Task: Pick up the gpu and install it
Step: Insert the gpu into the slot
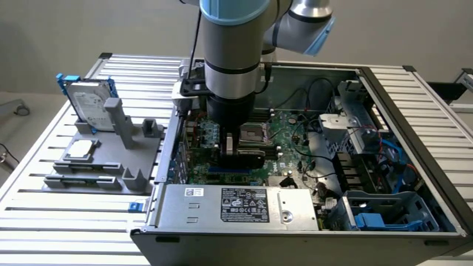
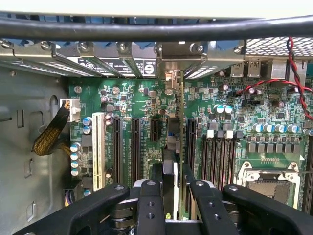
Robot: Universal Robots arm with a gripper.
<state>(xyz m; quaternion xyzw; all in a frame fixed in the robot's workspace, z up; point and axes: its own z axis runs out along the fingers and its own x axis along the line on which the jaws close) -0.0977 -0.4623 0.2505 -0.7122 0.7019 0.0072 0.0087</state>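
Inside the open computer case point(image 1: 296, 246), the gripper point(image 2: 175, 196) is clamped narrowly on the gpu point(image 2: 182, 125). The card stands upright and edge-on over the motherboard point(image 2: 132, 95) expansion slots, with its silver bracket point(image 2: 171, 63) at the case's rear wall.

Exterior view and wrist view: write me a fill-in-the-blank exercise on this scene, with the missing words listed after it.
1. The claw is shut on the graphics card, holding it ___ the open computer case.
2. The circuit board below the card is ___.
3. The hard drive on the grey tray sits in a ___ frame.
4. The tray lies to the exterior view's ___ of the case.
Missing words: inside; green; blue; left.
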